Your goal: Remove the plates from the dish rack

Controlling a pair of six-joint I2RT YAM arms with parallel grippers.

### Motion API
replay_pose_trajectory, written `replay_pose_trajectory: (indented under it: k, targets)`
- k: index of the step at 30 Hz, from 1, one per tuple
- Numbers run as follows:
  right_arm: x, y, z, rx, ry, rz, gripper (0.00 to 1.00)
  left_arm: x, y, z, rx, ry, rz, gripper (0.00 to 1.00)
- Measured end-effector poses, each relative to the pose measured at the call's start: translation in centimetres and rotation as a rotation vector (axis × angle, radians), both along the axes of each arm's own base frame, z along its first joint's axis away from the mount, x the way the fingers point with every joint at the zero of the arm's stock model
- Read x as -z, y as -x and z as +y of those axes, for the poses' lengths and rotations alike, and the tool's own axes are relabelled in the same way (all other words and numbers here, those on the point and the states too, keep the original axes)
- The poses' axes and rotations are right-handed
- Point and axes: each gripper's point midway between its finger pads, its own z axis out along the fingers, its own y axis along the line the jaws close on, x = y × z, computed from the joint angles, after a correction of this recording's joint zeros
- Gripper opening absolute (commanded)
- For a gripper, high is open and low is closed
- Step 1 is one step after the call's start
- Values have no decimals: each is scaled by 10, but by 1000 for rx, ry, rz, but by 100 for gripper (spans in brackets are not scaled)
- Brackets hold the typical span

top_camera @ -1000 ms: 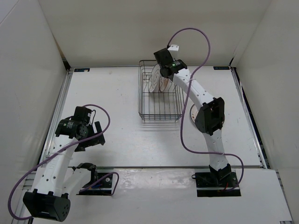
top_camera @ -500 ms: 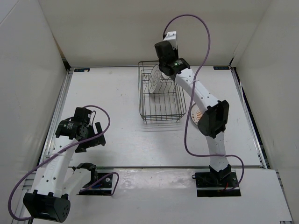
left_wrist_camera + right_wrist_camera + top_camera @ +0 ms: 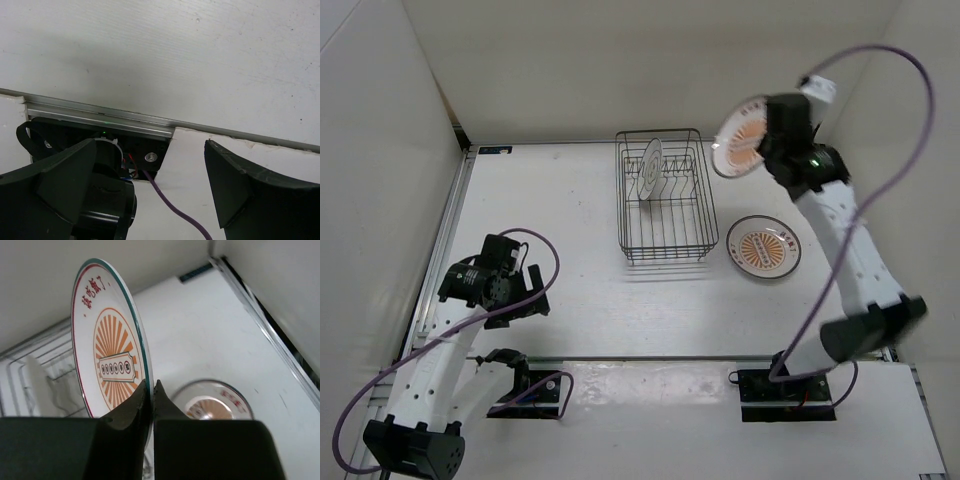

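Note:
My right gripper [image 3: 767, 140] [image 3: 152, 386] is shut on the rim of a white plate [image 3: 742, 138] [image 3: 107, 362] with an orange sunburst, holding it on edge in the air to the right of the dish rack [image 3: 664, 241] and above the table. A second plate [image 3: 763, 246] [image 3: 215, 402] lies flat on the table right of the rack. One more plate [image 3: 649, 169] [image 3: 37, 385] stands upright between the rack's prongs. My left gripper [image 3: 525, 298] [image 3: 150, 187] is open and holds nothing, low at the near left, far from the rack.
White walls [image 3: 620, 60] enclose the table on three sides. A metal rail [image 3: 100, 116] and the left arm's base mount [image 3: 525, 385] with its purple cable [image 3: 170, 202] lie along the near edge.
My right arm lifted the plate out of the rack and swung it up and to the right. The rack now holds one plate. The left arm barely shifted.

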Motion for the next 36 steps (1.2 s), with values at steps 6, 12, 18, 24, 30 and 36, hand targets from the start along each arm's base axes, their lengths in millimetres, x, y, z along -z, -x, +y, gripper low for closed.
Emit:
replay_pose_trajectory:
  k: [6, 12, 18, 24, 30, 36]
  targets:
    - [89, 103, -111, 245, -205, 142, 0, 2, 5, -7, 31, 31, -5, 100]
    - [190, 145, -117, 289, -414, 249, 0, 2, 8, -20, 53, 103, 9, 100]
    - [255, 156, -115, 324, -612, 285, 0, 1, 3, -30, 67, 153, -7, 100]
    - [297, 152, -116, 338, -748, 210, 7, 0, 1, -30, 83, 152, -20, 100]
    - [306, 151, -118, 350, -824, 172, 40, 3, 0, -31, 83, 152, -10, 100]
    - [318, 157, -113, 355, -863, 249, 49, 13, -7, -33, 66, 145, 57, 100]
